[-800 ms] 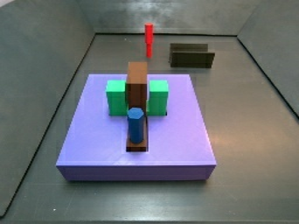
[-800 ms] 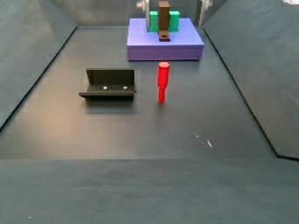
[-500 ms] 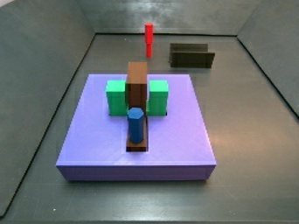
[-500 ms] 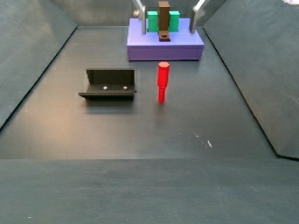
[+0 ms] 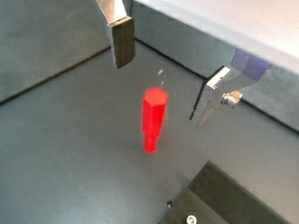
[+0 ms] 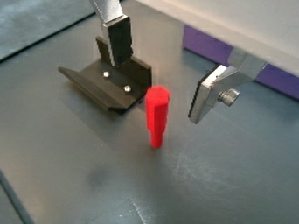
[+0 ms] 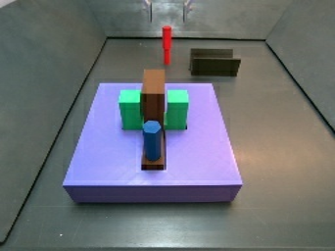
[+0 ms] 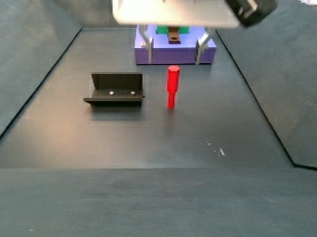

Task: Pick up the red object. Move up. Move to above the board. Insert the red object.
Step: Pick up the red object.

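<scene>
Newly arrived pincer (image 8: 172, 45), body cropped, gapes above red object (image 8: 173, 86).

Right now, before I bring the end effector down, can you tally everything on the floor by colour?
Red: 1, the red object, upright on the floor
Blue: 1, the blue peg, standing in the board
Brown: 1, the board
Green: 2, the green blocks
Purple: 1, the purple slab
Dark: 1, the fixture
Total: 7
The end effector hangs open above the red object.
</scene>
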Robot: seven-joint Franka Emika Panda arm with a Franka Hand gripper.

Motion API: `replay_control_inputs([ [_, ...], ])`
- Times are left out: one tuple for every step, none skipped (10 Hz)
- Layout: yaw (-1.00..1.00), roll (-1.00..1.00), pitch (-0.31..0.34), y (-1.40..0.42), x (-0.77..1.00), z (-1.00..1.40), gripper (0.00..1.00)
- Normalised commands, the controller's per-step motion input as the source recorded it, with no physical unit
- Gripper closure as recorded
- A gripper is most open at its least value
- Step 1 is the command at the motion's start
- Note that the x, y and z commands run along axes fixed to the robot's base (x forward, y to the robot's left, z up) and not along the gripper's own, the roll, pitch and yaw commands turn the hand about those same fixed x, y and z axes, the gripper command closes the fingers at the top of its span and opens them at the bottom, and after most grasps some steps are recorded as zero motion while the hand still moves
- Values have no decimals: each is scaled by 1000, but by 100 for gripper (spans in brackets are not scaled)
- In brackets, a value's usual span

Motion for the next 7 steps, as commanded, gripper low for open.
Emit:
replay_control_inputs([
  [-131,0,-140,6,0,-523,0],
  [-100,13,-140,6,9,-569,0],
  [-91,9,-134,6,0,-531,0],
  [-86,0,-116,0,0,-411,0],
  [0,50,-66,-20,-11,40,0],
  [0,0,0,0,0,0,0],
  [0,0,0,0,0,0,100],
])
